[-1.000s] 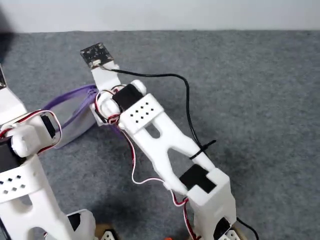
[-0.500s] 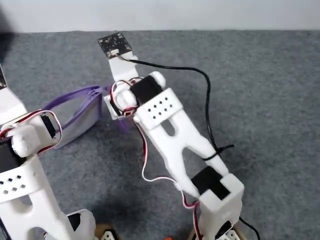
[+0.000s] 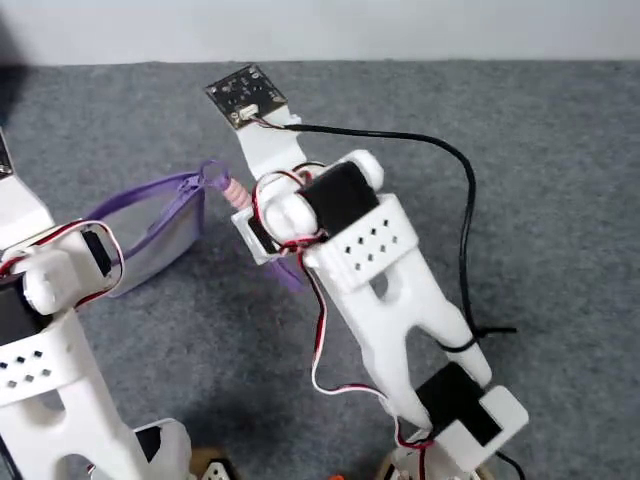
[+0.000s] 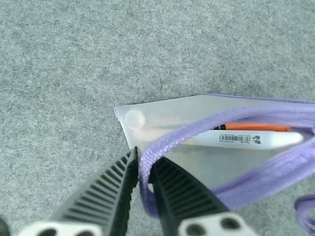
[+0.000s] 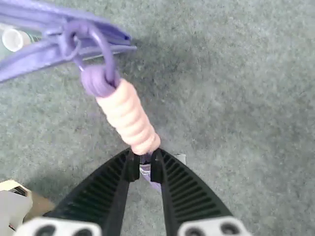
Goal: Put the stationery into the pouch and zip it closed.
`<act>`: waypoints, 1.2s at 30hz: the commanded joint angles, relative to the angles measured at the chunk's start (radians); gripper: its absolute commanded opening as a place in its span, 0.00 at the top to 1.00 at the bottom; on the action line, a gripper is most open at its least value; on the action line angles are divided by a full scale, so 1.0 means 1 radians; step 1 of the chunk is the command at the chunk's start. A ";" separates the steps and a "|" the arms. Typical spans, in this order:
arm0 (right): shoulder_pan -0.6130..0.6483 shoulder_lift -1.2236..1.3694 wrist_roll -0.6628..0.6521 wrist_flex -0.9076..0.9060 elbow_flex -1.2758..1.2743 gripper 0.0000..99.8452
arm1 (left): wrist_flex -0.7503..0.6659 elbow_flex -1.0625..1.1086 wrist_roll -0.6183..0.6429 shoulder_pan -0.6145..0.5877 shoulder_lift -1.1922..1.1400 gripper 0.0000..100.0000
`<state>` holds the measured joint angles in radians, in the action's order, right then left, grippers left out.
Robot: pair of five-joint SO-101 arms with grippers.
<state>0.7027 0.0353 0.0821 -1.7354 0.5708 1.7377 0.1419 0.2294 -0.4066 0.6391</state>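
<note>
On open carpet (image 3: 520,150), left tool (image 4: 142,158) pinches pouch rim (image 4: 197,125), right tool (image 5: 144,164) pinches zip pull (image 5: 125,115)

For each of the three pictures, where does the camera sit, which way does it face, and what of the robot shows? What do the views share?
High view: fixed above the table, looking down; the left arm and right arm flank the pouch.
Left wrist view: on the left wrist, facing along the left fingers, shut on the pouch's zip edge; a pen lies inside.
Right wrist view: on the right wrist, facing along the right fingers, shut on the pink zip pull.
Shared: all three show the pouch.
</note>
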 commanded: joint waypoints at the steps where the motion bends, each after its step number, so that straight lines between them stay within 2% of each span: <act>1: -0.005 -0.081 -0.015 -0.001 0.005 0.99 | 0.009 -0.002 0.009 0.008 0.009 0.99; 8: -0.001 -0.088 -0.015 0.002 0.003 0.99 | 0.009 -0.002 0.009 0.008 0.009 0.99; 18: 0.018 0.223 -0.018 0.205 0.005 0.98 | 0.012 -0.002 0.009 0.008 0.009 0.99; 25: 0.033 0.222 -0.041 0.102 0.011 0.80 | 0.011 -0.002 0.009 0.008 0.009 0.99; 36: 0.068 0.225 -0.044 0.242 0.005 0.83 | 0.008 -0.002 0.009 0.009 0.009 0.99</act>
<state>0.7503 0.2931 0.0453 -1.5282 0.5677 1.7377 0.1419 0.2294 -0.4066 0.6391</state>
